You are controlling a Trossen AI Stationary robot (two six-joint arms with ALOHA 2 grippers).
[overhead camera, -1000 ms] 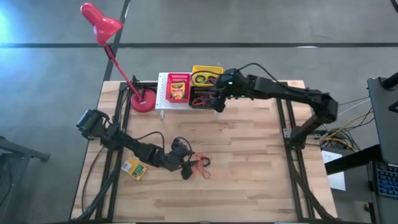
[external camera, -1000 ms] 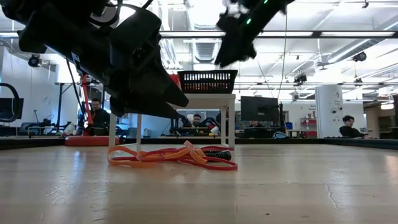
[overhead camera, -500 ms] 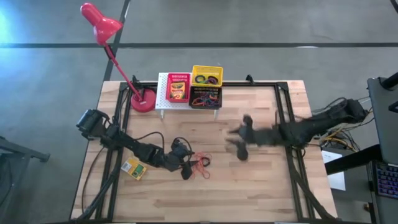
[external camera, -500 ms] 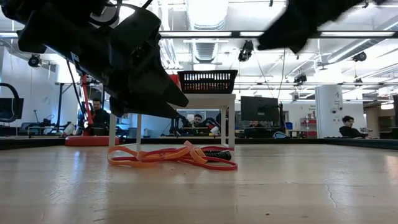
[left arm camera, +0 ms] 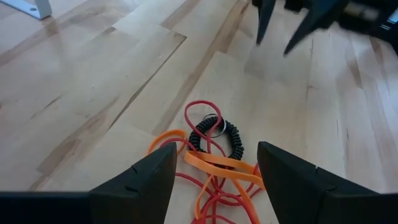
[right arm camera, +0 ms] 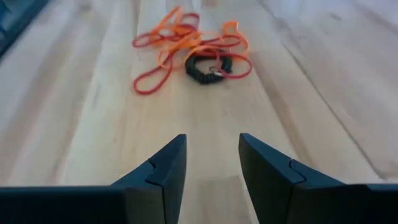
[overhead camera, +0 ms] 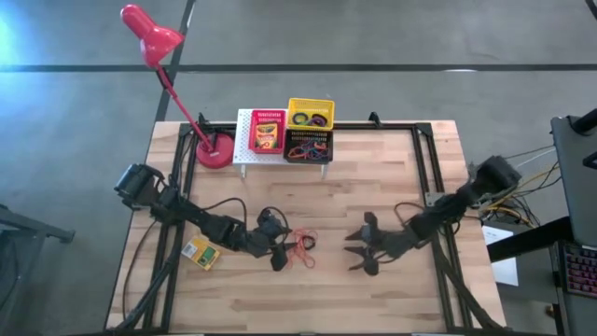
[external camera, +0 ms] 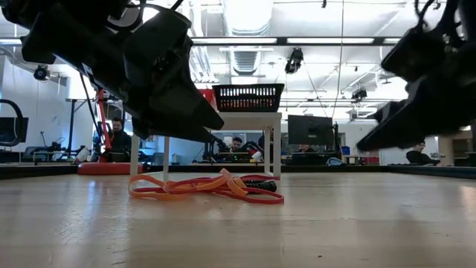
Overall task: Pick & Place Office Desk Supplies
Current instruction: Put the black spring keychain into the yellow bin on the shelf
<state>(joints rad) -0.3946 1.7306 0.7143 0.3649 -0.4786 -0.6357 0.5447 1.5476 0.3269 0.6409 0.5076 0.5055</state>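
A tangle of orange-red rubber bands (overhead camera: 301,247) lies flat on the wood with a black coiled ring (left arm camera: 216,134) at its edge. My left gripper (overhead camera: 283,245) hovers open just over the bands' left end; in the left wrist view the bands (left arm camera: 211,171) run between its fingers, and the low view shows it clear above them (external camera: 208,186). My right gripper (overhead camera: 353,252) is open, low over the table to the right of the bands and pointing at them (right arm camera: 186,43). A yellow-and-green box (overhead camera: 201,252) lies flat at the left.
At the far edge a white rack (overhead camera: 244,140) carries a red basket (overhead camera: 268,131) with a box in it, a yellow basket (overhead camera: 310,114) and a black basket (overhead camera: 308,147). A red desk lamp (overhead camera: 213,149) stands left of it. Bare wood lies between the grippers and the rack.
My right gripper has swung from the baskets at the far edge toward the table's near and right side and come down low, ending to the right of the rubber bands and facing them. The bands and my left gripper have stayed where they were.
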